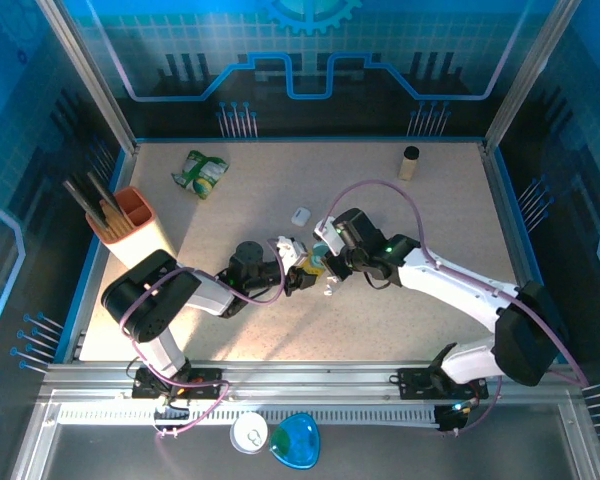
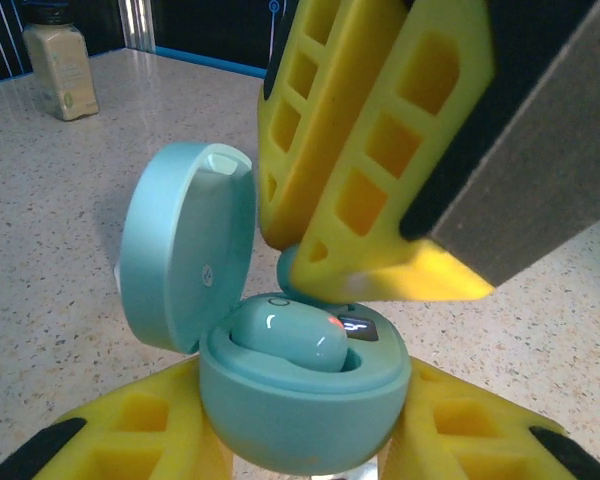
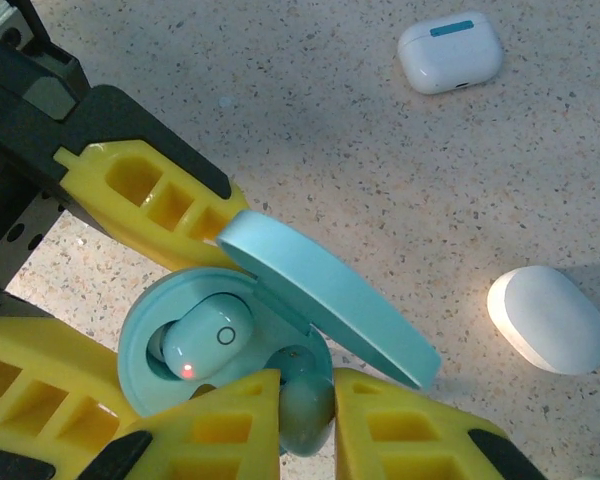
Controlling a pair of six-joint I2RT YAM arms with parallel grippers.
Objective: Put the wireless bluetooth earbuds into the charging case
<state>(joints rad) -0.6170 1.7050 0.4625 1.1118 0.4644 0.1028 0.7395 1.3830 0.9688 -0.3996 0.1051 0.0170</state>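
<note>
right claw (image 3: 308,405) pinched a teal earbud (image 3: 307,428), open case (image 3: 132,345) just beneath, clamped by left claw (image 2: 305,440); straight descent was needed, release once seated.

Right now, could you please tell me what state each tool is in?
Left tool: closed, holding the open teal case.
Right tool: closed, holding a teal earbud at the case.

White-and-black arms (image 1: 450,285); purple cables (image 1: 380,182); yellow ribbed fingers (image 2: 370,150), grey pads (image 2: 520,190).

Teal earbud (image 3: 308,418) in right tool (image 3: 308,388)
</note>
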